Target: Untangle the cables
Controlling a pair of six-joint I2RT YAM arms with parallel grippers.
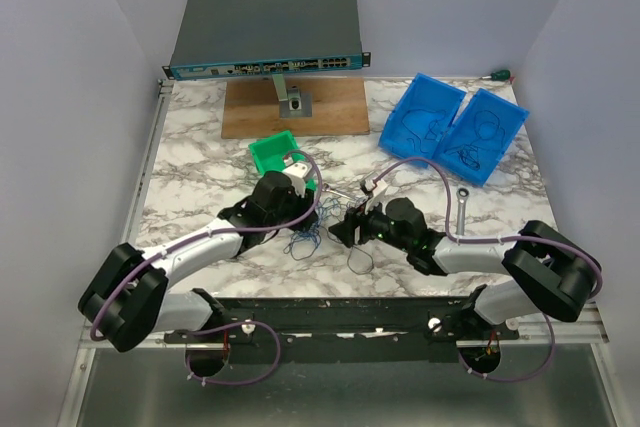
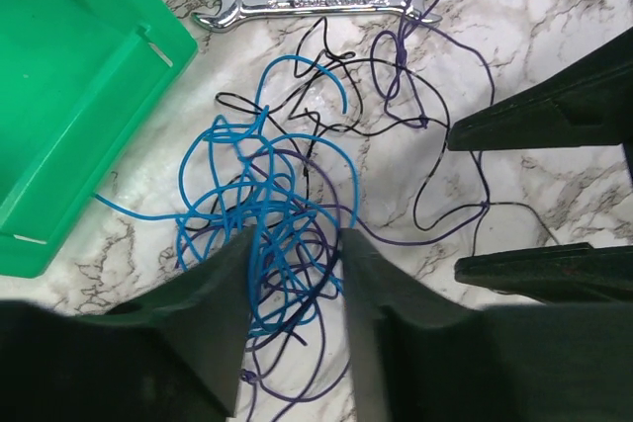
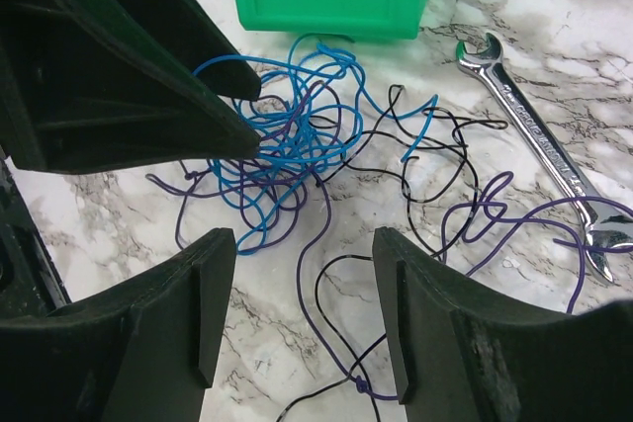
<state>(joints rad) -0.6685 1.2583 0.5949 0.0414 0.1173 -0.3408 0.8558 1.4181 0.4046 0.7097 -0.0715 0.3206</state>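
From the cables [image 2: 267,205], a single strand should be gripped on a free stretch, not in the dense blue clump, and drawn out slowly while the clump is pinned. The tangle lies on the table [image 2: 554,7]. Its blue loops are at 12 o'clock of the left end effector [image 2: 297,244], whose jaws stand half apart around some loops, nothing pinched. The right end effector [image 3: 305,244] is spread wide over a black and a purple strand, with the clump at 11 o'clock.

We see a shiny metal wrench [image 2: 316,2], a smooth green plastic bin [image 2: 59,76], thin glossy cables [image 2: 267,224] and a marble-look table [image 2: 554,7].
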